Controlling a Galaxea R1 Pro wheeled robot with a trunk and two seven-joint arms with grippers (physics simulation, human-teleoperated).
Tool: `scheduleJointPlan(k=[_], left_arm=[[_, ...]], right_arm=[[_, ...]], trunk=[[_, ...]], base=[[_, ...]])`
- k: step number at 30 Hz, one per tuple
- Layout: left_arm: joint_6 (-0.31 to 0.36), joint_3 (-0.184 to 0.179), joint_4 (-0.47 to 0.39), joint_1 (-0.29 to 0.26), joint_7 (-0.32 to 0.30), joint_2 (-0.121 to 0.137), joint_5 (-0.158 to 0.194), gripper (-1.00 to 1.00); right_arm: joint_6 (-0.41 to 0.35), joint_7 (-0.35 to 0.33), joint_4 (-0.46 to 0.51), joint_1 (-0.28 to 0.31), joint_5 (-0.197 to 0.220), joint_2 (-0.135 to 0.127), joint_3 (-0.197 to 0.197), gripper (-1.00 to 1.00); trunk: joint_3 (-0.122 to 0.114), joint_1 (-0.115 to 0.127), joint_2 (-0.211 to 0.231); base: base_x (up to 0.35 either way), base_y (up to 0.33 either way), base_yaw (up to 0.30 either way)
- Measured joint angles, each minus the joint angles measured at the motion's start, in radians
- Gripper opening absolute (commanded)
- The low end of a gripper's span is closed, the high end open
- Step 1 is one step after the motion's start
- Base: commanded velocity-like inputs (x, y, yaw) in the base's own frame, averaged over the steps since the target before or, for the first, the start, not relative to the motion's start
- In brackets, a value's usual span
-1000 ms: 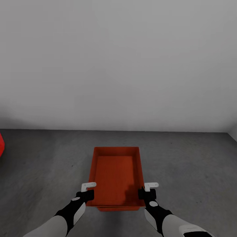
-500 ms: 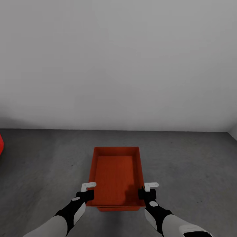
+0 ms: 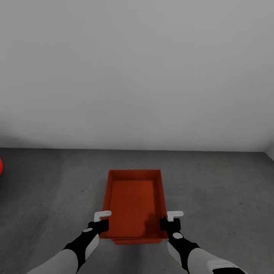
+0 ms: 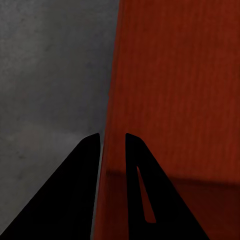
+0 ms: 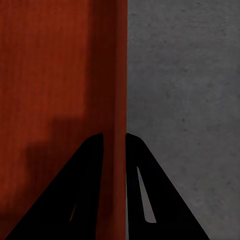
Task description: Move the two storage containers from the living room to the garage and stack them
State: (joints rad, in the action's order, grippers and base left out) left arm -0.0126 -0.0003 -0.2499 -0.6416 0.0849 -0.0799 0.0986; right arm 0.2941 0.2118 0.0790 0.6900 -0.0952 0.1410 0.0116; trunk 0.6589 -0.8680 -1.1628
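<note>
L end effector pinches the storage container's left wall nr its close corner; R end effector clamps the right wall opposite, fingers either side of the thin rim. Container sits on the dark grey floor. Beyond container: pale grey wall; far left of it, a red sliver.

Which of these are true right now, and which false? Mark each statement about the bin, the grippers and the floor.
1. Both grippers, left and right, pinch the bin's side walls. True.
2. The bin sits on wood planks. False: grey floor lies beneath.
3. The bin holds a second bin. False: it looks empty.
4. A pale wall stands ahead. True.
5. A red object shows at far left. True.
</note>
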Motion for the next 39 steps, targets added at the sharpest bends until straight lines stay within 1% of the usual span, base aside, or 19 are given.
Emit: scheduleJointPlan(k=[22, 29, 39], left_arm=[[0.001, -0.001, 0.0, 0.0, 0.0, 0.0, 0.0, -1.0], [0.001, -0.001, 0.0, 0.0, 0.0, 0.0, -0.001, -1.0], [0.001, -0.001, 0.0, 0.0, 0.0, 0.0, 0.0, -1.0]], right_arm=[[0.0, 0.0, 0.0, 0.0, 0.001, 0.0, 0.0, -1.0], [0.0, 0.0, 0.0, 0.0, 0.0, 0.0, 0.0, -1.0], [0.0, 0.0, 0.0, 0.0, 0.001, 0.0, 0.0, -1.0]], trunk=[[0.069, -0.084, -0.154], [0.069, -0.084, -0.154], [0.1, -0.123, -0.224]], base=[[0.0, 0.0, 0.0], [0.0, 0.0, 0.0], [0.0, 0.0, 0.0]])
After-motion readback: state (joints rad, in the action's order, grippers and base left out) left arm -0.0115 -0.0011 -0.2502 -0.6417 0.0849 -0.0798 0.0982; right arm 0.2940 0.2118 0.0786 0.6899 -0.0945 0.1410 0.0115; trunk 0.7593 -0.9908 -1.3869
